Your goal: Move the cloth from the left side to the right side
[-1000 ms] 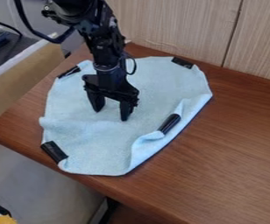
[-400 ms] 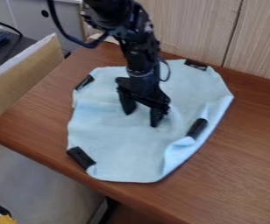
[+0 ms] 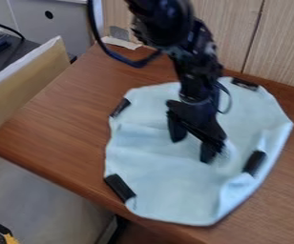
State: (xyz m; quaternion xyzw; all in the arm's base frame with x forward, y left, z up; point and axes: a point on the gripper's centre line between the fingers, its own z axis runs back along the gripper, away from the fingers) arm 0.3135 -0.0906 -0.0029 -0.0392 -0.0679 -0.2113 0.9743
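Sliding along with the gripper (image 3: 191, 148), its fingers parted and seemingly pressing down, the pale blue cloth (image 3: 165, 183) spreads beneath and around it, farther right on the table (image 3: 60, 126) than a moment ago, so from here the move looks well under way.

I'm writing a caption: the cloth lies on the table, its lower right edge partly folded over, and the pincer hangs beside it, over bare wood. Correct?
Not quite: the camera view shows the pincer over the cloth itself, not beside it. The cloth does lie on the table, its lower right edge partly folded over.
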